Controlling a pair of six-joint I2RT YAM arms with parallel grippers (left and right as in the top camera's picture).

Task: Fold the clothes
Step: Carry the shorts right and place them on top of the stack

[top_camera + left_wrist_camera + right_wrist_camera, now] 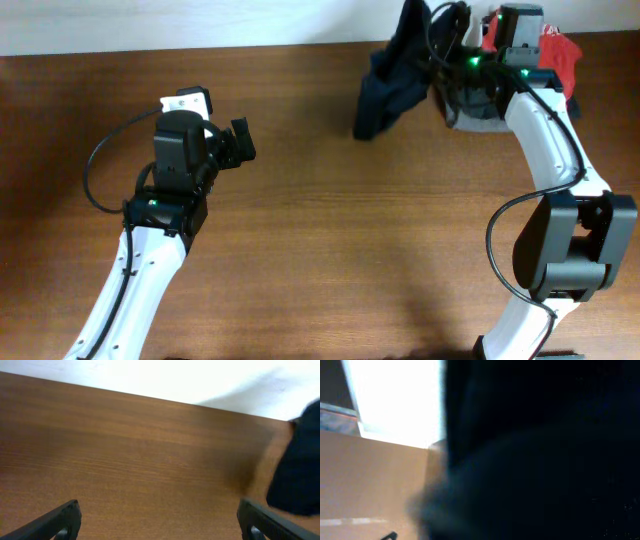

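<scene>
Navy shorts (385, 90) hang bunched at the far right, covering the right fingers (389, 536); those grip them. Well to the left, the left fingers (60, 520) are spread above the tabletop (150, 460).

Shorts (385, 85) far right of left hand (240, 145)

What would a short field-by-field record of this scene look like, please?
table: brown wood
shorts: dark navy, bunched at the far edge against the right tool
right tool: buried in the fabric, jaws hidden
left tool: open, empty, above the wood
other clothes: red garment at the far right corner
fold: not yet begun
</scene>
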